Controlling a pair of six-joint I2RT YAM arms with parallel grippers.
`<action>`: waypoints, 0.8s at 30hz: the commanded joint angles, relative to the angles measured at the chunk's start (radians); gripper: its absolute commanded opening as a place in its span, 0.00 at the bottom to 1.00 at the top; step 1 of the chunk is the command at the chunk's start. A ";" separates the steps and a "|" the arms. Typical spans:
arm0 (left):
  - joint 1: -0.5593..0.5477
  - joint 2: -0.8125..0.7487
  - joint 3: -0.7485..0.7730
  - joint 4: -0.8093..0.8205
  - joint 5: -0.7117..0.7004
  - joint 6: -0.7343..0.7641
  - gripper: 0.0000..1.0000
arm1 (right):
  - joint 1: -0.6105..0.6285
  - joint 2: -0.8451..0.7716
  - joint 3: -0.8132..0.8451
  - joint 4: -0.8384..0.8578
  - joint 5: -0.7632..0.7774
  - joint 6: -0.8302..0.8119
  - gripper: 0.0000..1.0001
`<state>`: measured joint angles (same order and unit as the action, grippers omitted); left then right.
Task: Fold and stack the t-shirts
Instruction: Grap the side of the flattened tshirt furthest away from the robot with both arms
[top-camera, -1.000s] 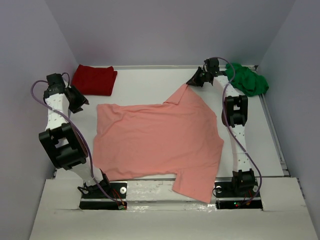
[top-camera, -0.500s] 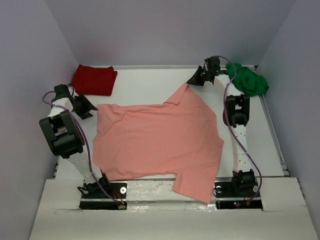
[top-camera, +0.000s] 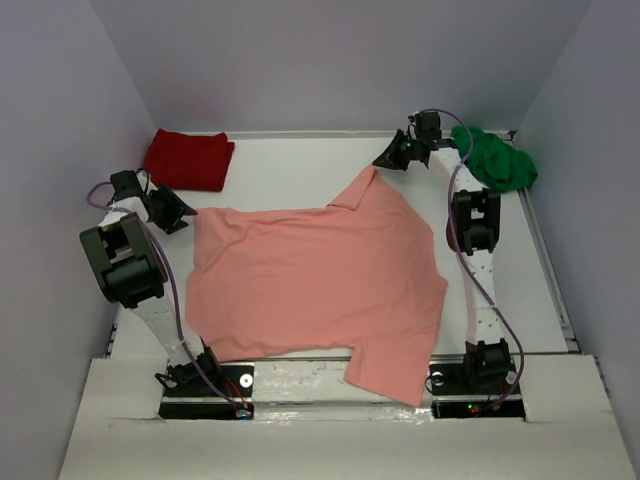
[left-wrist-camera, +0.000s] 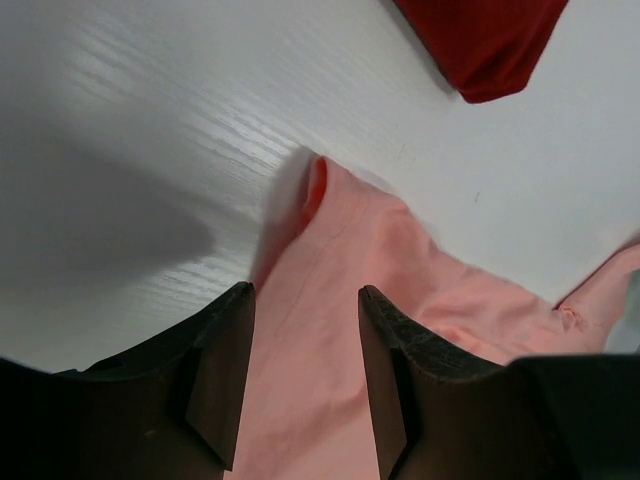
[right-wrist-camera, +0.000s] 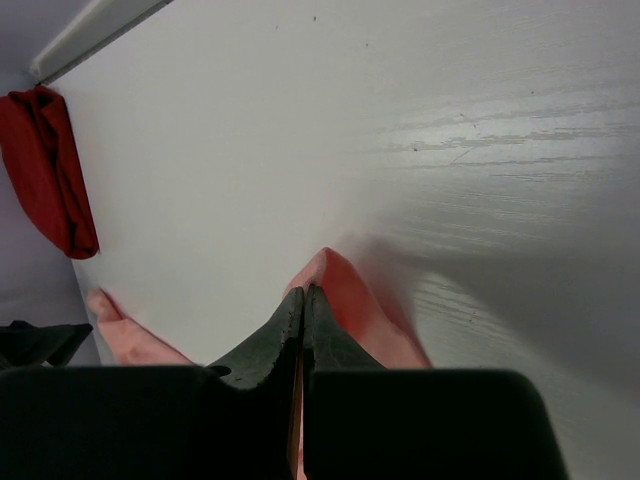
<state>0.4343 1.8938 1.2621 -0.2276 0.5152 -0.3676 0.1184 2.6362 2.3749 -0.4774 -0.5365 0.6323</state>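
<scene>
The salmon-pink t-shirt (top-camera: 320, 285) is seen spread flat across the worktop (top-camera: 290, 165), with one far corner pinched and drawn up to a small peak in the clenched jaws of the right gripper (right-wrist-camera: 303, 300). The left gripper (left-wrist-camera: 305, 300) is poised over the opposite far corner with jaws released. Pink cloth is visible between them and the corner's tip lies just ahead, ungrasped. The dark red t-shirt (top-camera: 188, 160) is pictured folded beyond the left gripper, apart from it. The bright green t-shirt (top-camera: 495, 162) is bunched close behind the right gripper, on its outer side.
</scene>
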 joint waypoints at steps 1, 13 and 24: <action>0.006 0.033 0.052 0.016 0.008 -0.010 0.55 | 0.003 -0.074 0.006 0.040 -0.028 -0.016 0.00; 0.006 0.119 0.117 0.027 -0.017 -0.011 0.55 | 0.003 -0.088 -0.002 0.034 -0.034 -0.025 0.00; 0.003 0.151 0.114 0.062 0.051 -0.027 0.53 | 0.003 -0.088 -0.005 0.025 -0.039 -0.037 0.00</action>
<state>0.4343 2.0335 1.3491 -0.1883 0.5251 -0.3874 0.1184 2.6286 2.3737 -0.4782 -0.5514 0.6159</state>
